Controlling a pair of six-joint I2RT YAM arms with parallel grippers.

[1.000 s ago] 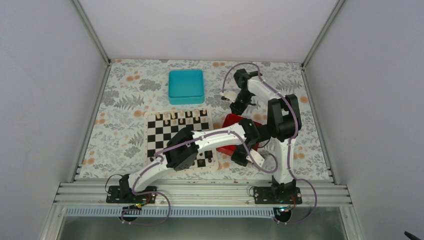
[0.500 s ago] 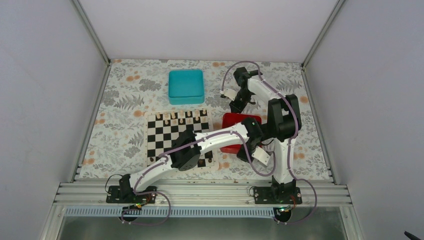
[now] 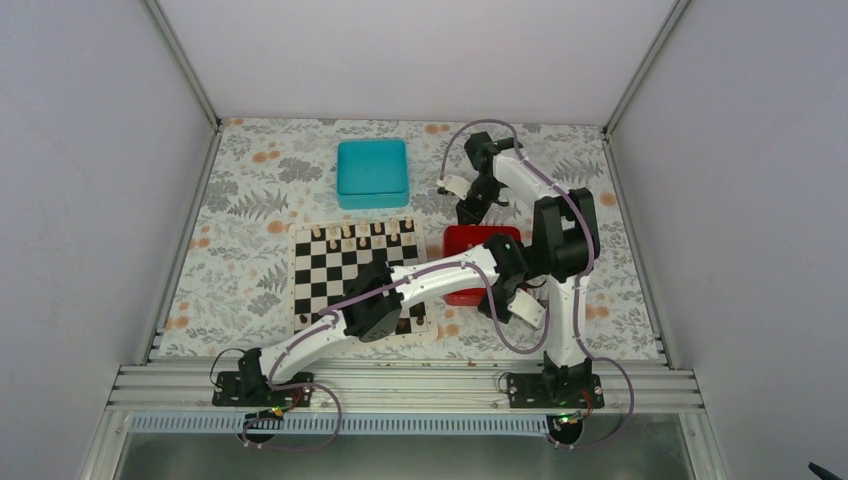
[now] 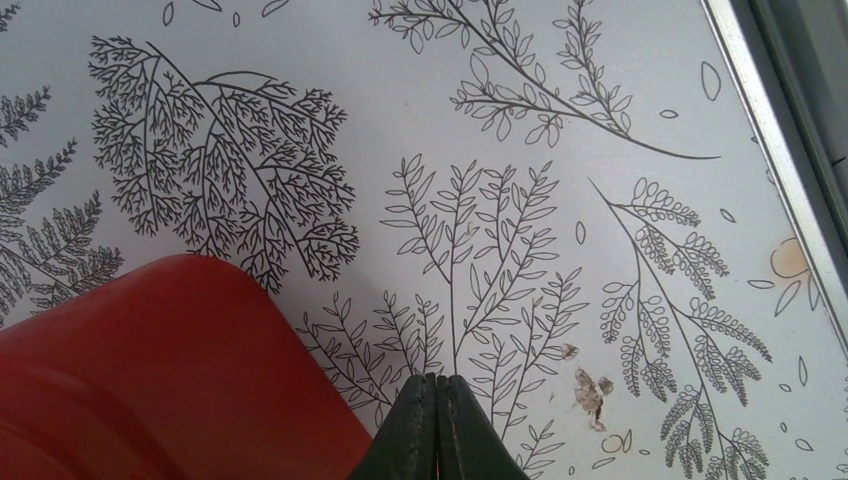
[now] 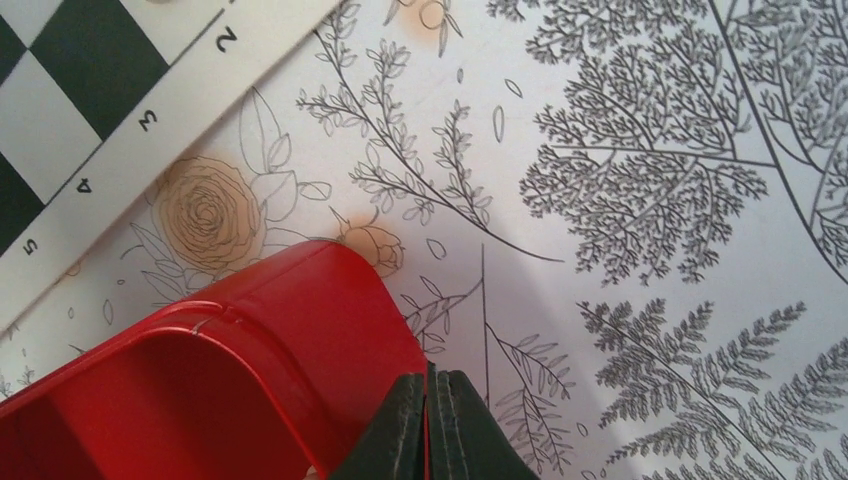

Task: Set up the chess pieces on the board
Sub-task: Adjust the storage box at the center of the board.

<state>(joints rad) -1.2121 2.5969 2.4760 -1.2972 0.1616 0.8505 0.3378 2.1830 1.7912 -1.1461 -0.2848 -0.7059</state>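
Chess pieces (image 3: 360, 233): cream row along the 12 o'clock edge of the board (image 3: 340, 280), axis 9-to-3. Right fingers (image 5: 408, 432) pressed together, empty, the nearer; pieces at their 9 o'clock. Left fingers (image 4: 420, 432) together, empty, at 5 o'clock of red tray (image 3: 470, 240).

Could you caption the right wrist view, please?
Shut right gripper by the red tray corner; board edge upper left.
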